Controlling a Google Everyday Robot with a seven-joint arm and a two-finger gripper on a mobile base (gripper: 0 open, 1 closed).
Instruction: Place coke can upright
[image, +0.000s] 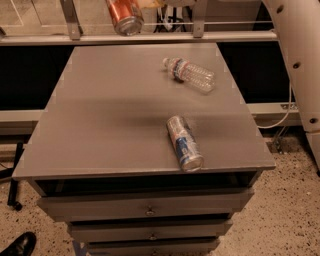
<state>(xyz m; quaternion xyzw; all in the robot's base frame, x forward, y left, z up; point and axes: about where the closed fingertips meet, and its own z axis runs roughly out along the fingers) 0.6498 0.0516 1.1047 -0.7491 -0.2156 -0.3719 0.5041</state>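
Observation:
The red coke can (124, 15) hangs in the air at the top edge of the camera view, tilted, its silver end facing down toward me, above the back edge of the grey table (110, 120). My gripper (146, 4) is just to the can's right at the frame's top, mostly cut off, and holds the can. My white arm (300, 65) runs down the right side.
A clear water bottle (190, 75) lies on its side at the table's back right. A silver-and-blue can (184, 142) lies near the front right edge. Drawers (145, 207) sit under the tabletop. A metal rail (210, 36) runs behind. A black shoe (17, 245) is at bottom left.

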